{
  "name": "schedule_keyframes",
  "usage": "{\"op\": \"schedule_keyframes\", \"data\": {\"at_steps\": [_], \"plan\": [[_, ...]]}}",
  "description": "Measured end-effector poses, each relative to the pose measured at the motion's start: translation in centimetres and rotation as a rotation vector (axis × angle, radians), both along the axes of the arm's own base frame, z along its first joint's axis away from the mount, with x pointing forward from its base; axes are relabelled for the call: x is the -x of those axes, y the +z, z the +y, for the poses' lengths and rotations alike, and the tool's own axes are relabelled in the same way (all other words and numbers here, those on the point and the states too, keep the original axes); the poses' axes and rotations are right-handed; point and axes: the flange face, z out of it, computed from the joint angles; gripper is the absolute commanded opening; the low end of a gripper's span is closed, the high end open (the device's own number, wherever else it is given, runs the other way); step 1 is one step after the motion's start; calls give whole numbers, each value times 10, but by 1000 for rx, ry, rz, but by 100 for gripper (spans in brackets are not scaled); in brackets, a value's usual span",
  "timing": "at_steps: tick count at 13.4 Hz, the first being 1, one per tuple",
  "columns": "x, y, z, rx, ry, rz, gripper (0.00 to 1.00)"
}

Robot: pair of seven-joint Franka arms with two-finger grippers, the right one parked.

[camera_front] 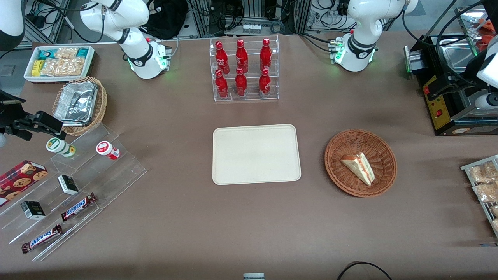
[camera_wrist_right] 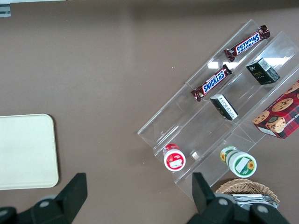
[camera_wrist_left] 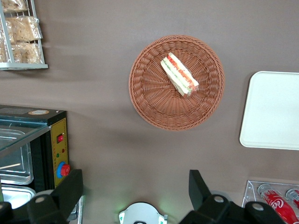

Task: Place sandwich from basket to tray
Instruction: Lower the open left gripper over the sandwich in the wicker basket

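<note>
The sandwich [camera_front: 360,167] [camera_wrist_left: 180,74], a wrapped white-bread wedge with orange-red and green layers, lies in the round reddish-brown wicker basket [camera_front: 342,182] [camera_wrist_left: 149,102]. The cream tray [camera_front: 255,155] [camera_wrist_left: 271,112] sits bare beside the basket, toward the parked arm's end. My gripper [camera_wrist_left: 135,184] hangs high above the table over its own arm's base, farther from the front camera than the basket. Its black fingers [camera_wrist_left: 70,186] stand wide open with nothing between them.
A clear rack of red bottles [camera_front: 245,70] stands farther from the front camera than the tray. A black machine [camera_front: 447,105] and a wire rack of snack packets [camera_front: 482,182] sit at the working arm's end. A foil-tray basket [camera_front: 79,105] and snack steps [camera_front: 74,186] lie toward the parked arm's end.
</note>
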Motion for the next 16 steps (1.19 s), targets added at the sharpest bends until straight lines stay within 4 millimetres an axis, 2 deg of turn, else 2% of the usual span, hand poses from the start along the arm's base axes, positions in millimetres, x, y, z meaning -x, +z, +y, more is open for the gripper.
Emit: {"op": "schedule_keyframes", "data": {"at_steps": [3, 5, 6, 8, 11, 14, 16], "plan": [[-1, -2, 0, 0, 0, 4, 100], [-8, -14, 2, 1, 1, 28, 100], [-14, -27, 3, 3, 5, 51, 100], [-31, -63, 4, 2, 35, 104, 100], [-53, -126, 0, -5, 96, 92, 100], [-55, -186, -11, -10, 228, 0, 100], [-48, -226, -33, -5, 364, -72, 100]]}}
